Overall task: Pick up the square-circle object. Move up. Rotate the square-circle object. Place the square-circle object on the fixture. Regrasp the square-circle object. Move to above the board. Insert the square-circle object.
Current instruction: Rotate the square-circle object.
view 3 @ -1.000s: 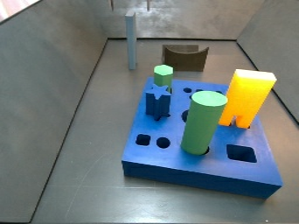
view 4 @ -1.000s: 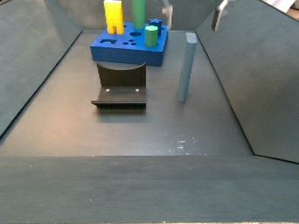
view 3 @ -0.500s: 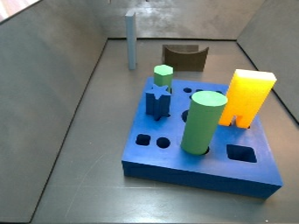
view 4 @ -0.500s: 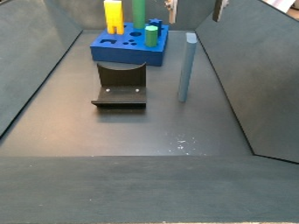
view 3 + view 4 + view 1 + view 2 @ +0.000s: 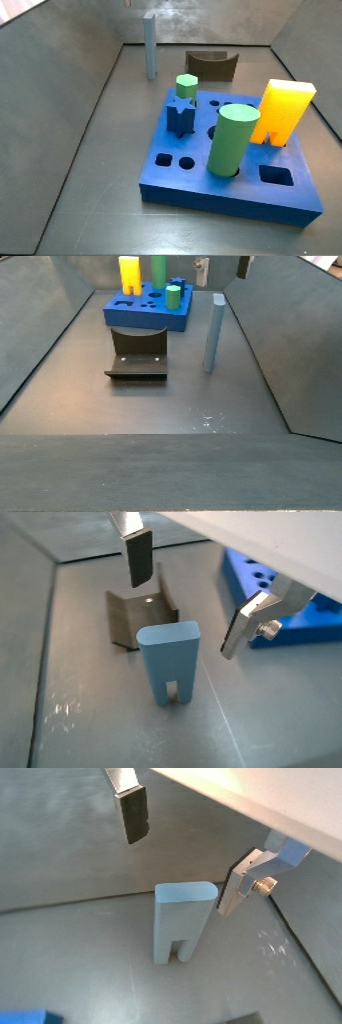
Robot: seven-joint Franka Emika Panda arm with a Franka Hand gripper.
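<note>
I see the square-circle object (image 5: 170, 662) standing upright on the dark grey floor (image 5: 160, 406), directly below my gripper (image 5: 190, 584) and untouched by it. In both wrist views the pale peg rises toward the gap between the fingers (image 5: 132, 812) but stops short of the pads, with clear space on each side. The jaws are spread wide and hold nothing.

In a side view the gripper (image 5: 221, 268) hangs high above the peg (image 5: 211, 333), only its finger ends showing at the frame edge.

Beyond the peg from the gripper's look-down sits the fixture (image 5: 143, 612), a dark bracket on its base plate, near the peg but apart from it. The board (image 5: 234, 150) lies farther off, past the fixture (image 5: 210, 64), carrying a green cylinder (image 5: 231, 140), an orange-yellow block (image 5: 285, 112), a dark-blue star peg (image 5: 181, 115) and a small green hexagonal peg (image 5: 187, 86).

Grey walls (image 5: 74, 70) enclose the floor on all sides; the surface looks matt with faint scuffs.
</note>
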